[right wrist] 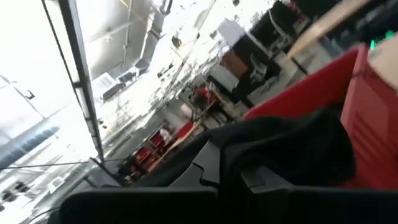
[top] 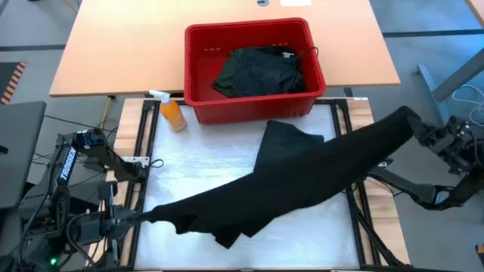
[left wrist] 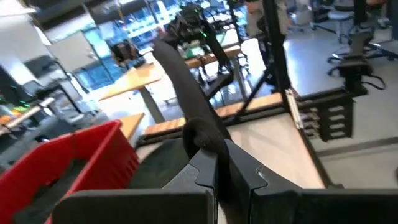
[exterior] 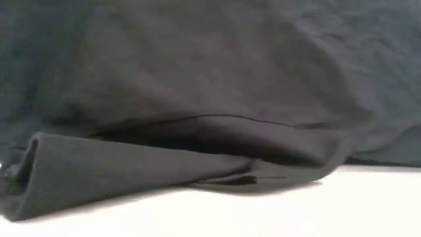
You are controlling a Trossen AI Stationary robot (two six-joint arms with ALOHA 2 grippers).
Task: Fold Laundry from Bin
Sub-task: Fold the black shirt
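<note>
My left pincer (top: 148, 214) and right pincer (top: 414, 122) are each clamped on an end of one black garment (top: 302, 177), stretched between the worktop's near-left corner and right edge. It is not yet folded. More laundry (top: 257, 72) waits in the bin (top: 249, 106) at the far edge.

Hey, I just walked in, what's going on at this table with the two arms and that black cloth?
The robot is holding one black garment stretched between its two arms. The left gripper is shut on one end at the table's near left, and the right gripper is shut on the other end, lifted past the table's right edge. The middle sags onto the white work surface. More dark laundry sits in the red bin, with an orange spray bottle beside it.
</note>
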